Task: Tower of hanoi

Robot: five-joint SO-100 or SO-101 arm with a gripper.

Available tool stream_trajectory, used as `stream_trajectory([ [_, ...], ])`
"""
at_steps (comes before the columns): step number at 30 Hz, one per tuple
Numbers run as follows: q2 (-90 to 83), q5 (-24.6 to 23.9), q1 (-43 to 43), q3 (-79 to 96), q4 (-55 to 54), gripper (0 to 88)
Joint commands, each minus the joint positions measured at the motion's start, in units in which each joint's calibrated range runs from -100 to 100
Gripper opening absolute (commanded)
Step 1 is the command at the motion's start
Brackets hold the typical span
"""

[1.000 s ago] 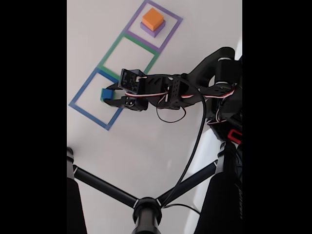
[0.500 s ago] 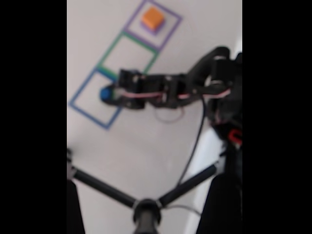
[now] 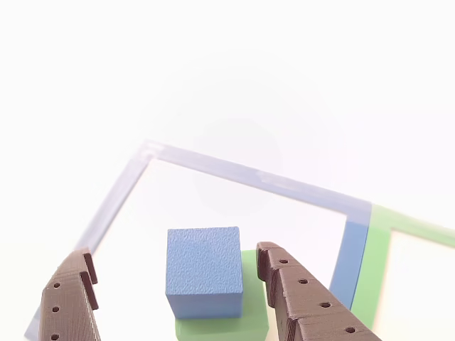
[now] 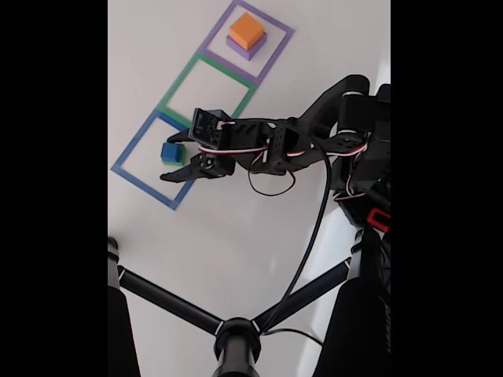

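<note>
Blue cube atop green block, inside blue tape square on white worktop. Fingers spread wide either side, not touching. No readable writing.

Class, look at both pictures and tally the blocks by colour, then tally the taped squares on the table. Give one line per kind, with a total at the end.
Blue block: 1
Green block, under the blue one: 1
Orange block: 1
Purple block, under the orange one: 1
Taped squares, blue, green and purple: 3
Total: 4 blocks and 3 squares, 7 things.
</note>
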Motion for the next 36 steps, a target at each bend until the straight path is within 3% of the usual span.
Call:
stream_trajectory([
  [1, -6.10, 0.59, -0.30, -2.00, 0.56, 26.0],
  [5, -16.19, 0.59, -0.87, -3.00, 10.92, 25.5],
  [9, -29.68, 0.59, -0.01, -6.54, 30.27, 21.7],
  [18, -52.53, 0.59, 6.03, -20.54, 76.35, 0.2],
  [25, -57.05, 0.59, 13.22, -41.91, 106.55, 0.2],
  [30, -56.81, 0.59, 21.27, -56.00, 120.96, 0.1],
  [36, -56.49, 0.59, 31.44, -65.00, 130.76, 0.1],
])
